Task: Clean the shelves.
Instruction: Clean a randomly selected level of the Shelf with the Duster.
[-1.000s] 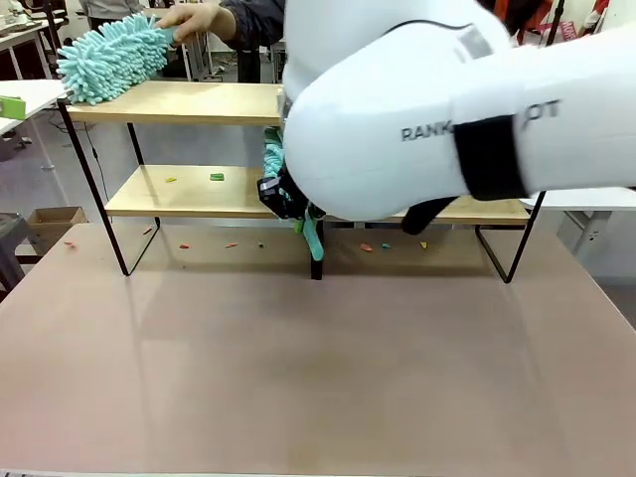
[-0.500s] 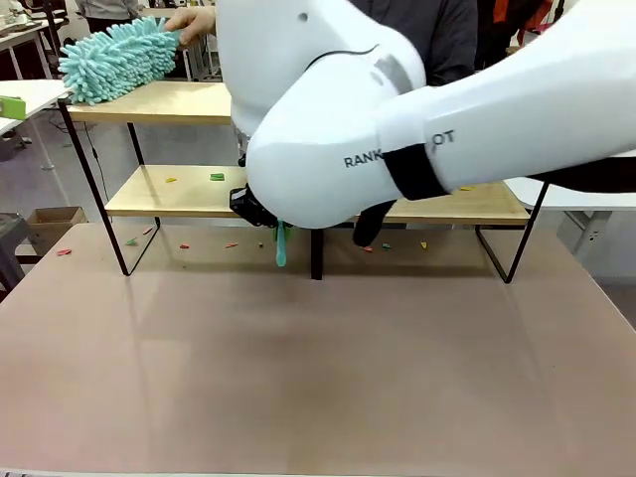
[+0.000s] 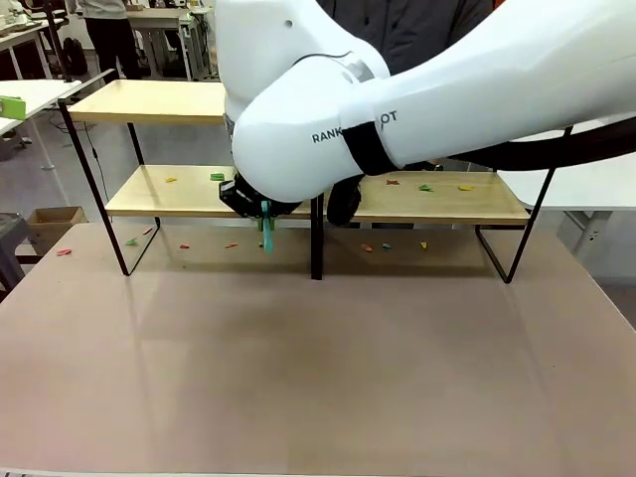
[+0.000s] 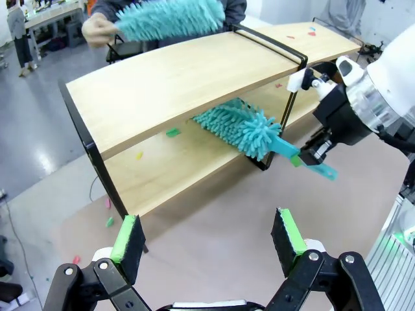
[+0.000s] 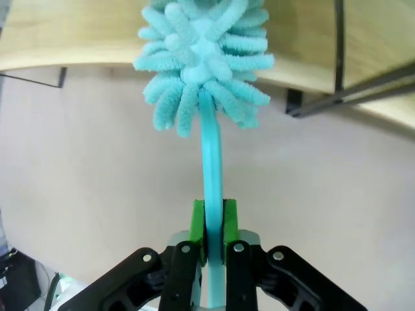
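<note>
The shelves [image 3: 159,101] stand across the far half of the table, with a black centre post [image 3: 316,243]. My right gripper [image 3: 250,199] is shut on the handle of a teal fluffy duster [image 5: 204,58], left of the post. The duster's head [image 4: 238,123] lies on the lower board [image 4: 175,165], and the gripper [image 5: 214,217] clamps the handle between its green pads. My left gripper [image 4: 206,236] hangs open above the table's left end, nothing between its fingers. A person's hand [image 4: 97,29] holds a second teal duster [image 4: 172,16] just above the top board.
Small coloured scraps lie on the lower board, such as a green one [image 3: 217,177] and a red one [image 3: 393,182]. More scraps [image 3: 386,246] lie on the tabletop under the rack. A cardboard box [image 3: 55,221] sits on the floor at the left.
My right arm has swept left along the lower board with the duster. The person's duster and hand have left the top board's left end in the front view.
</note>
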You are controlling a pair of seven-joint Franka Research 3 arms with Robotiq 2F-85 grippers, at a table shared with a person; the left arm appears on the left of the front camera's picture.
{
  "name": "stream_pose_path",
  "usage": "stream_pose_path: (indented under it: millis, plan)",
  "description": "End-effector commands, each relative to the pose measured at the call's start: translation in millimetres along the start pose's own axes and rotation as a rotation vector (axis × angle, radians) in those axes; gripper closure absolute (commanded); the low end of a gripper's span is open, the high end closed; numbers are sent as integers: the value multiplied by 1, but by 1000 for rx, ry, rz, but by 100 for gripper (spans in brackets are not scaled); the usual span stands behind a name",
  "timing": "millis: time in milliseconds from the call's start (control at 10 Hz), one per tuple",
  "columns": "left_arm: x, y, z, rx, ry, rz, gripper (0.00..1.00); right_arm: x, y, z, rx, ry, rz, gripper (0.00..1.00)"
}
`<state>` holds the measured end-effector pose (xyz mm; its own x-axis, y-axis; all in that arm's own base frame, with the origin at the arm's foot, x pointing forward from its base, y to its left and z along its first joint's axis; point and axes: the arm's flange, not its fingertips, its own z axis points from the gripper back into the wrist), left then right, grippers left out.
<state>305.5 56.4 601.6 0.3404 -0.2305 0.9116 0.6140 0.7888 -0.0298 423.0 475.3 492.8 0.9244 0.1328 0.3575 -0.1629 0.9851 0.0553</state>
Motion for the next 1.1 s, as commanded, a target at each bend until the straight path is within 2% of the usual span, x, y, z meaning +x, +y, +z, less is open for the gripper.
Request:
stream_pose_path:
  millis: [0,300,1000]
  plan:
    - [0,0,-1,-3,2,-3,0,18,8,3,40,16,67,88]
    - [0,0,-1,-3,2,-3,0,29,24,-7,122,54,187,88]
    - [0,0,-1,-3,2,-3,0,30,27,-12,268,111,547,88]
